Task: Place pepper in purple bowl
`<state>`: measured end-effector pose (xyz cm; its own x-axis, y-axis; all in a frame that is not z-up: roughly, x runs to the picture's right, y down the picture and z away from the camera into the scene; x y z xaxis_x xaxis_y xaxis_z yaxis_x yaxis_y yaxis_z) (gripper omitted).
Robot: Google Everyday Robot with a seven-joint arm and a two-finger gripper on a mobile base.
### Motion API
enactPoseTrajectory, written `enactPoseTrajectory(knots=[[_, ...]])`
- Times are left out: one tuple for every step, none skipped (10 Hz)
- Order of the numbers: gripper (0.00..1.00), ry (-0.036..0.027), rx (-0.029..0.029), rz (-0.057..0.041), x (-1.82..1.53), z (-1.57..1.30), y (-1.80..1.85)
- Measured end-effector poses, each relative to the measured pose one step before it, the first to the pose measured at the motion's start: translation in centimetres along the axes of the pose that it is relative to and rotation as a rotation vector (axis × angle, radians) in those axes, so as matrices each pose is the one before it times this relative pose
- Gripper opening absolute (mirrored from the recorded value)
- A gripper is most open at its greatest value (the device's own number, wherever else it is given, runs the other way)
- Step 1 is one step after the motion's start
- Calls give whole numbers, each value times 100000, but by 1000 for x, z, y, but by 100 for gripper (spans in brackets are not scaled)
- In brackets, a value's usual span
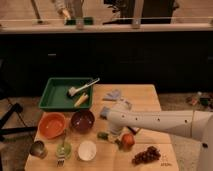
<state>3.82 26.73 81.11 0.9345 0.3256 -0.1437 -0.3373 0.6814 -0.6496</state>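
Closed claw (pixel 114 134) over half-hidden pepper (pixel 103 135)

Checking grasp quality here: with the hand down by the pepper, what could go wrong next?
The hand is shut low at the table with both ends of the pepper showing beside it; if the grip is off-centre, it could swing or slip on lifting.
The red-orange fruit lies close beside the hand and could get nudged.
The orange bowl sits right beside the purple bowl, so a loose release might miss.

White, dark-dotted tubular arm (pixel 160 122) ends in its gripper (pixel 114 134).
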Motion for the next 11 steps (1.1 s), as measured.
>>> enactPoseTrajectory(knots=[[0,-752,633,-123,-94,-399,-150],[0,-575,407,-106,-93,-307,-90],[0,-1046,763,-88,-158,-570,-147],[0,-1168,938,-12,-160,-715,-141],[0,-792,754,-20,-128,-677,-124],[0,-753,926,187,-97,-576,-209],[0,-642,898,475,-6,-419,-354],[0,-602,796,275,-108,-417,-365],[0,-373,563,95,-90,-286,-253],[0,-822,1291,210,-205,-683,-547],[0,-734,1117,104,-207,-647,-511]])
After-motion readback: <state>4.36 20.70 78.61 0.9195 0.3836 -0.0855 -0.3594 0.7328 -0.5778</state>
